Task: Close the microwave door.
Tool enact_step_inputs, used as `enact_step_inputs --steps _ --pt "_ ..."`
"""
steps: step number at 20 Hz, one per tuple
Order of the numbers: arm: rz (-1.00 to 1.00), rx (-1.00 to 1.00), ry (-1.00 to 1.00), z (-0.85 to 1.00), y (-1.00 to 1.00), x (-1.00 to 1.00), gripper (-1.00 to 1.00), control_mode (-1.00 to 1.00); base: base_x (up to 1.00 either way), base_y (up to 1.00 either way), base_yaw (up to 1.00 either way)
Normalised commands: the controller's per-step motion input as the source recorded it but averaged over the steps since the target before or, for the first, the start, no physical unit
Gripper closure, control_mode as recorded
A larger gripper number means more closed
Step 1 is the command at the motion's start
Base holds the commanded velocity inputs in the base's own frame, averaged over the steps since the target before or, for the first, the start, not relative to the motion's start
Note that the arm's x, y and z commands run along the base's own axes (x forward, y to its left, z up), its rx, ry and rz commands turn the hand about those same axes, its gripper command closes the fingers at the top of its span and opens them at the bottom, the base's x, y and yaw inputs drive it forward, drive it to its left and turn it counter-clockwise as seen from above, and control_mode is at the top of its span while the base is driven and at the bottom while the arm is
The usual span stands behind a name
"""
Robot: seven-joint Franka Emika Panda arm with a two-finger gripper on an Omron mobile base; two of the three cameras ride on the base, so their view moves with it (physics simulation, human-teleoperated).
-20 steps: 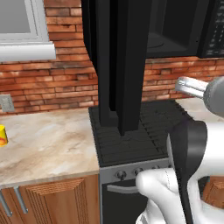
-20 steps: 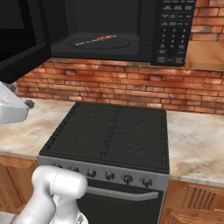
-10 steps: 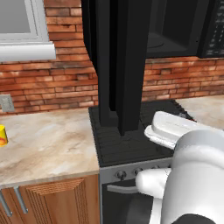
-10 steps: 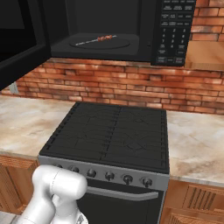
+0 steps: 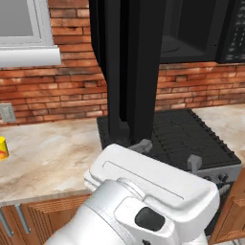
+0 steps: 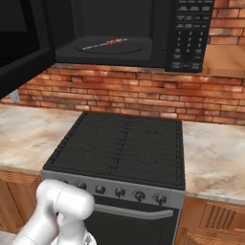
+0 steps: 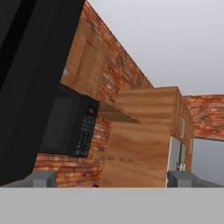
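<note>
Yellow item (image 5: pixel 3 148): far left on the counter (image 5: pixel 52 153), too cropped to identify.

Microwave door (image 5: pixel 129 67): swung wide open, standing edge-on above the stove's (image 6: pixel 124 148) left side. Rigid hinged panel, glossy and probably slippery; judged better pushed flat on its broad outer face, near the free edge, than pinched.

Gripper (image 5: pixel 167 153): just below and beside the door's lower edge, fingertips (image 5: pixel 142 145) spread apart, nothing held.

Microwave (image 6: pixel 143 33): mounted above the stove, cavity exposed. Inside, a round turntable (image 6: pixel 109 47) bearing a thin skewer-like food item (image 6: pixel 107 43).

Keypad (image 6: pixel 189 28): at the right.
</note>
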Motion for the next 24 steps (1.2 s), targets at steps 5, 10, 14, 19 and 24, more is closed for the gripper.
enact_step_inputs --steps 5,10,14,19,24 --pt "-0.3 -0.21 -0.03 -0.14 0.95 0.14 -1.0 -1.0 0.0 0.0 0.0" --pt "-0.13 0.08 -0.15 -0.08 0.27 0.8 -1.0 -1.0 0.0 0.0 0.0" --pt "-0.01 0.16 -0.18 -0.08 0.0 0.96 -1.0 -1.0 0.0 0.0 0.0" --pt "0.0 0.02 -0.17 -0.01 0.34 0.57 -1.0 -1.0 0.0 0.0 0.0" --pt "0.0 -0.04 -0.09 0.0 0.34 0.5 -1.0 -1.0 0.0 0.0 0.0"
